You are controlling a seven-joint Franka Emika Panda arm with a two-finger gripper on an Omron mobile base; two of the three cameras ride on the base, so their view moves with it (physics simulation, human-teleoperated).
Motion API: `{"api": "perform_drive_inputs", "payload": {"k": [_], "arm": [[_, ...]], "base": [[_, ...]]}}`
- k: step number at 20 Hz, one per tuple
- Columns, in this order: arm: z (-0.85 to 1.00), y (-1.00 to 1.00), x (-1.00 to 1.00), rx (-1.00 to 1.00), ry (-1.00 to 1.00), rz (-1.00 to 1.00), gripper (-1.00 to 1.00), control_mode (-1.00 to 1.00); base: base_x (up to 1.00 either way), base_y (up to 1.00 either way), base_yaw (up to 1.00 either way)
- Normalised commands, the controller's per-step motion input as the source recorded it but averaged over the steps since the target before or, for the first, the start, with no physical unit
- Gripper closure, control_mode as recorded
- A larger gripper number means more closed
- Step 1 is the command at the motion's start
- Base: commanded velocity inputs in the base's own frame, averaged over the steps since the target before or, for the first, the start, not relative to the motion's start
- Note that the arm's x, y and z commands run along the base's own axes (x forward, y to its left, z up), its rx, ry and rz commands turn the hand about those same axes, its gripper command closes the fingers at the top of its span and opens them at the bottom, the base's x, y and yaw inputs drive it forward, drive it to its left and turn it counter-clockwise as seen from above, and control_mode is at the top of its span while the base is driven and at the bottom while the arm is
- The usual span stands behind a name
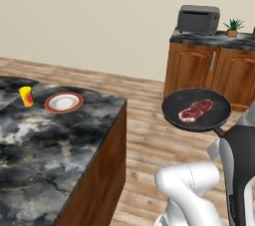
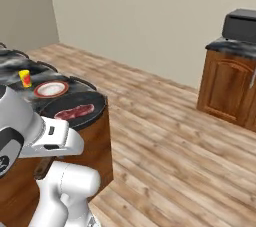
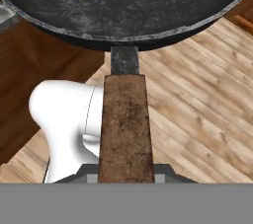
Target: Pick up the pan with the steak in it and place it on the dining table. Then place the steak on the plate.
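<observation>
One round black frying pan, gripper clamped on its brown wooden handle, hangs over floor; the marbled stone dining table lies leftward.

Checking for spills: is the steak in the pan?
In: the steak lies flat inside the pan, carried level above the floor.

Flat, even rendered light; soft, shadowless, slightly blurry.

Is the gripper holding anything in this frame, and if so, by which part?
Yes: the pan, held clear of the table by the end of its wooden handle, with the steak lying in it.
</observation>
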Motion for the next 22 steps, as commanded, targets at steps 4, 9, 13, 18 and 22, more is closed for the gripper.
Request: {"api": "perform_drive_inputs", "payload": {"k": [4,9,13,18,22], "arm": [[0.00,0.00,0.00,0.00,0.00,0.00,1.00,1.00],[0.00,0.00,0.00,0.00,0.00,0.00,1.00,1.00],[0.00,0.00,0.00,0.00,0.00,0.00,1.00,1.00],[0.00,0.00,0.00,0.00,0.00,0.00,1.00,1.00],[0.00,0.00,0.00,0.00,0.00,0.00,1.00,1.00]], "base": [[-0.05,0.00,0.49],[-0.05,0.00,0.49],[-0.05,0.00,0.49],[-0.05,0.00,0.49],[-0.05,0.00,0.49]]}}
